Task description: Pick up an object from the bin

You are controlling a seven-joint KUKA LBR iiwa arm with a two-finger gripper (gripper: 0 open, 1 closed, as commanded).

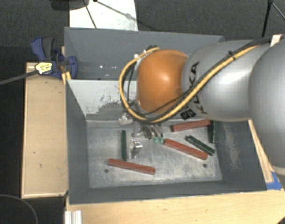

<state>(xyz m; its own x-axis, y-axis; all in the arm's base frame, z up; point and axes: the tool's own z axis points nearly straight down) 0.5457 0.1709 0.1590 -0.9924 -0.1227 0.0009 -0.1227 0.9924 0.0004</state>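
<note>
Status entry. The gripper is seen low inside the grey metal bin, left of the frame's centre, directly under the orange wrist cover. How far it is open cannot be told, and no object can be made out in its grasp.

A dark green stick lies lengthwise up the frame just left of the gripper; contact cannot be judged. A red stick lies below it, towards the lower edge of the bin floor. To the right, a second red stick, the object nearest the gripper, and another dark green stick lie slanted, close together. A third red stick is partly hidden under the arm. All are seen flat on the floor.

Progress, as judged: the reach into the bin is made. No grasp is confirmed and nothing is lifted. Closing on one stick, raising it and clearing the bin are left.
</note>
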